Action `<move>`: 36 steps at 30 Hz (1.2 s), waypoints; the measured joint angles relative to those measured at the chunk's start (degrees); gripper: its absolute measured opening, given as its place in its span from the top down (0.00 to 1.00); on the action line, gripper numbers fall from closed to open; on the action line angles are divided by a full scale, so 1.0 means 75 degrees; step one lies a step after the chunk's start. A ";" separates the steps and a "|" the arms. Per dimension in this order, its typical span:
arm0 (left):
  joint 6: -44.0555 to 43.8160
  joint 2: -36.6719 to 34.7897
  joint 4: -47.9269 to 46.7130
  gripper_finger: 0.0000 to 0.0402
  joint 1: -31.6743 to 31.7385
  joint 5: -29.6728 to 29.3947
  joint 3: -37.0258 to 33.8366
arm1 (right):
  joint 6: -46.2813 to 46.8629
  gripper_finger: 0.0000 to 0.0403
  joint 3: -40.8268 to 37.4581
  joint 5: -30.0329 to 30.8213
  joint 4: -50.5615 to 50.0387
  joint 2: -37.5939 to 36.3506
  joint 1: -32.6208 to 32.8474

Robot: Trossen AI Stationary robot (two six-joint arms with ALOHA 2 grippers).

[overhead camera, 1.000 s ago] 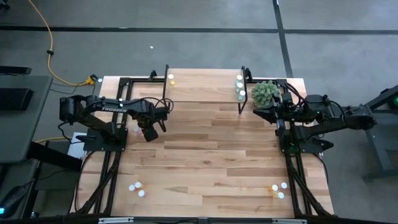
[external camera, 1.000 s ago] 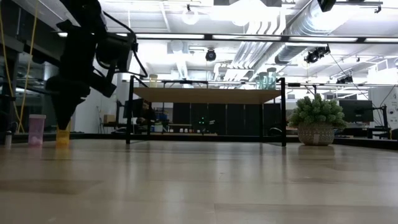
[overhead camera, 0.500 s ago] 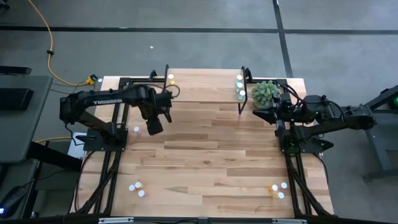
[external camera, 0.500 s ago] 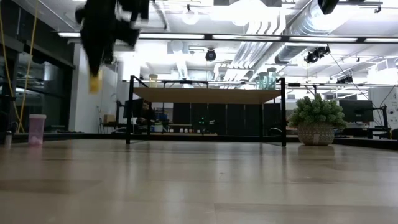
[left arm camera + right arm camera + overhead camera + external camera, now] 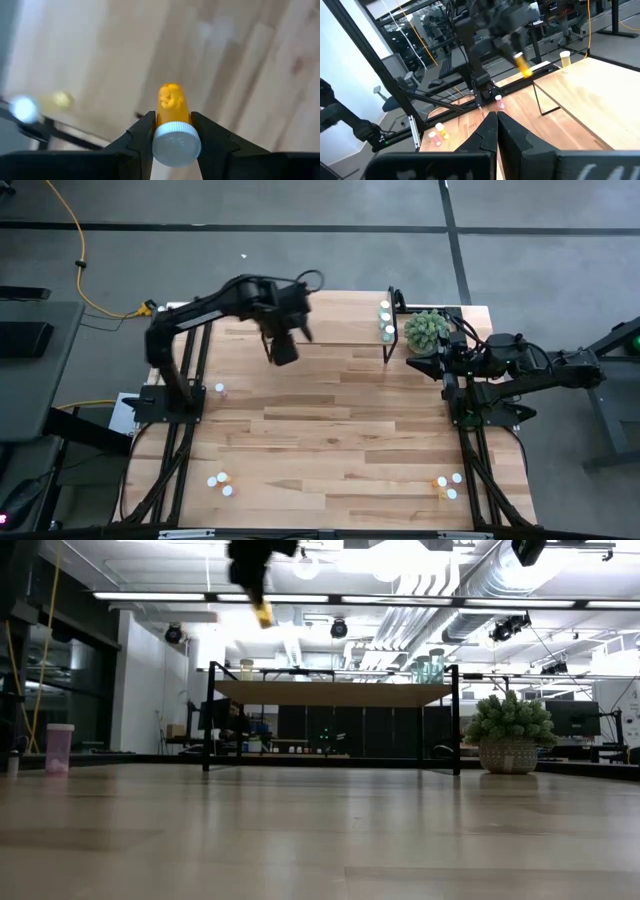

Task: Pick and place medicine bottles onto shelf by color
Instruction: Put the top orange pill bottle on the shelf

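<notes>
My left gripper (image 5: 283,352) hangs high above the table, just in front of the shelf's left end, shut on a yellow medicine bottle (image 5: 171,104) with a white cap; the low view shows the bottle (image 5: 262,612) above shelf height. The shelf (image 5: 340,320), light wood on black legs, stands at the far edge. It carries pale teal bottles (image 5: 386,320) at its right end and a yellow bottle (image 5: 246,668) at its left end. My right gripper (image 5: 496,117) waits shut at the right edge, near the plant. My left gripper pinches the yellow bottle between its two fingers (image 5: 142,134) at the top end, on the white cap (image 5: 176,144) and the body just under it. The fingers come from above, pointing steeply down. The bottle hangs below them, cap uppermost, slightly tilted, clear of table and shelf.
A pink bottle (image 5: 220,389) stands on the table at the left. More bottles stand at the near left (image 5: 220,480) and near right (image 5: 447,485). A fuzzy green plant (image 5: 427,330) sits by the shelf's right end.
My left gripper has risen from the table's left side and swung toward the far edge and the shelf, staying shut. The yellow bottle has gone from standing on the table beside the pink one to hanging well above shelf height.
</notes>
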 joint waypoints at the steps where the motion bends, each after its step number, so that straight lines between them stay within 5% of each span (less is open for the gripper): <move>1: 0.0043 0.0243 -0.0026 0.74 0.0050 -0.0084 0.0310 | 0.0002 1.00 0.0000 0.0000 -0.0008 0.0000 -0.0002; 6: 0.0266 0.1405 -0.0037 0.74 0.0385 -0.0351 0.1165 | 0.0007 1.00 0.0000 0.0000 0.0033 0.0000 -0.0002; 13: 0.0416 0.2154 -0.0049 0.74 0.1091 -0.0391 0.1208 | 0.0133 1.00 0.0000 0.0003 0.0013 0.0057 -0.0001; 36: 0.0665 0.2215 -0.0032 0.72 0.1710 -0.0106 0.1034 | 0.0385 1.00 0.0006 0.0006 0.0039 0.0501 -0.0003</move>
